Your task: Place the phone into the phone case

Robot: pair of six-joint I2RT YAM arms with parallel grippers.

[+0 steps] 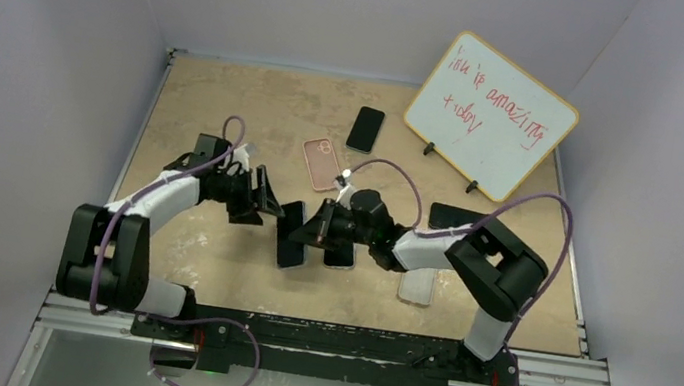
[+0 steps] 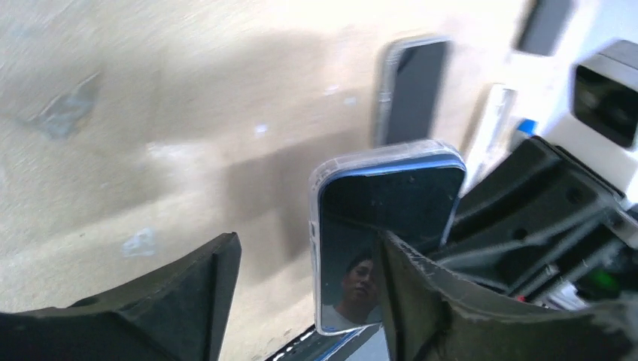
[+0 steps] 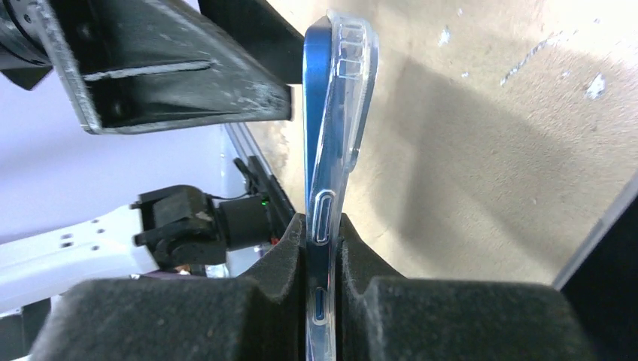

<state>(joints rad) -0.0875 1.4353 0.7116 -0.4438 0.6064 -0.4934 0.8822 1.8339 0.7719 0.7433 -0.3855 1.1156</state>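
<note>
While our right end effector (image 3: 323, 248) is clamped on the phone (image 3: 311, 135) above the surface (image 3: 489, 113), we'd close the wide-spread left end effector (image 2: 307, 259) over the loose corner of the clear case (image 3: 355, 68) to snap it home.

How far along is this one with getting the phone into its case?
Mostly done: the blue phone sits inside the clear case along most of its length. In hand: the right pincer is shut on it, the left pincer open beside it. Left: one corner of the case bulges away from the phone and likely needs pressing on.
</note>
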